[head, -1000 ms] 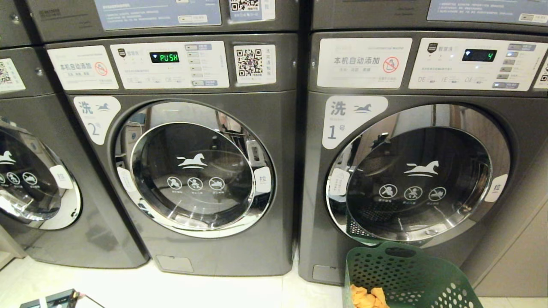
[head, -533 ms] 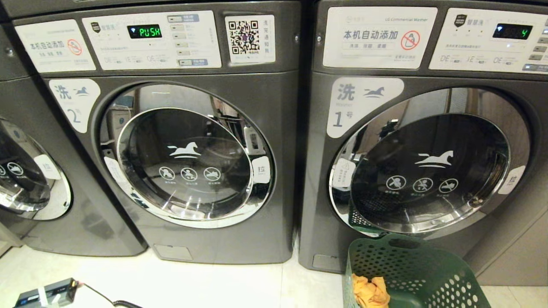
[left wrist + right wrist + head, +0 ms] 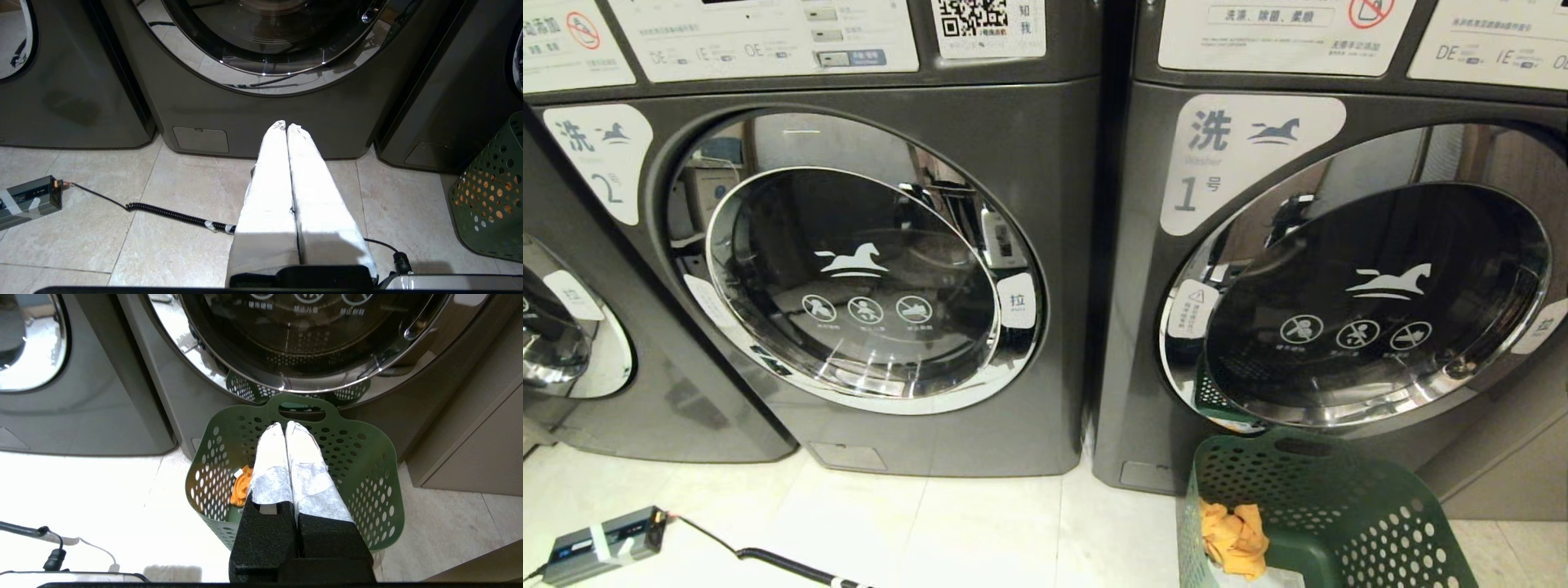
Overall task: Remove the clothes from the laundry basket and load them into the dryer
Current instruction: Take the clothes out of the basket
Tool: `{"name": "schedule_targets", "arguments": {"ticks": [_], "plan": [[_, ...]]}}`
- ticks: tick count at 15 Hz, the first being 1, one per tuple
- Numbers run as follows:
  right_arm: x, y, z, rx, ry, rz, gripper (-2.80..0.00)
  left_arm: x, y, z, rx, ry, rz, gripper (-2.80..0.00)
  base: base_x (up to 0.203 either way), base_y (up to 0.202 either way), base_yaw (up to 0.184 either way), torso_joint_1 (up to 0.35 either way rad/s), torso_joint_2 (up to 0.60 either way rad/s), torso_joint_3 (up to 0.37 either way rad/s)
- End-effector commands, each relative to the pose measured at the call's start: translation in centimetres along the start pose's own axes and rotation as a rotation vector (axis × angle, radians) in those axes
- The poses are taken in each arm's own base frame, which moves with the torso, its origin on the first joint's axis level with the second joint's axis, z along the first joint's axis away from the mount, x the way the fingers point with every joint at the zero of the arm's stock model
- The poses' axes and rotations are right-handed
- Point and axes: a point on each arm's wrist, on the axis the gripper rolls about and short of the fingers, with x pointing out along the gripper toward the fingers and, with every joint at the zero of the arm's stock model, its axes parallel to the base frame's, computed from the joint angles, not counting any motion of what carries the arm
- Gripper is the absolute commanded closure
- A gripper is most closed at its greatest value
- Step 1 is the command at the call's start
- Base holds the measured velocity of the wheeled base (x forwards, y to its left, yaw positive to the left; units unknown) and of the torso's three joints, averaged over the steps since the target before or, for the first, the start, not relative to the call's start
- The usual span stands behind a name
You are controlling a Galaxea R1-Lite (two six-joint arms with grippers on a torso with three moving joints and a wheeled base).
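The left hand (image 3: 287, 127) hangs low over the floor tiles (image 3: 175, 179), fingers pressed together and holding nothing, with the middle machine's front panel just ahead of it and the basket off to its right. The right hand (image 3: 284, 425), likewise pinched closed and empty, hovers directly above the green laundry basket (image 3: 367, 457). The orange cloth (image 3: 241, 486) lies crumpled below and to its left, against the perforated wall. It looks light, soft and limp, so it should bunch easily; pinching a raised fold near its middle seems safest. The washer door (image 3: 1372, 302) beyond the basket is closed.
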Motion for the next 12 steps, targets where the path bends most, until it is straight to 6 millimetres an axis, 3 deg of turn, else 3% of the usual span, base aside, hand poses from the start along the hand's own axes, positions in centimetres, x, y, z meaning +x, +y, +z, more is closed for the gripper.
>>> {"name": "schedule_targets", "arguments": {"ticks": [1, 12], "plan": [[0.0, 0.0, 0.0, 0.0, 0.0, 0.0, 0.0, 0.01, 0.0, -0.04, 0.001, 0.001, 0.0, 0.0, 0.0, 0.0, 0.0, 0.003, 0.01, -0.207], [0.0, 0.0, 0.0, 0.0, 0.0, 0.0, 0.0, 0.0, 0.0, -0.05, -0.001, -0.001, 0.0, 0.0, 0.0, 0.0, 0.0, 0.003, 0.0, -0.196]]}}
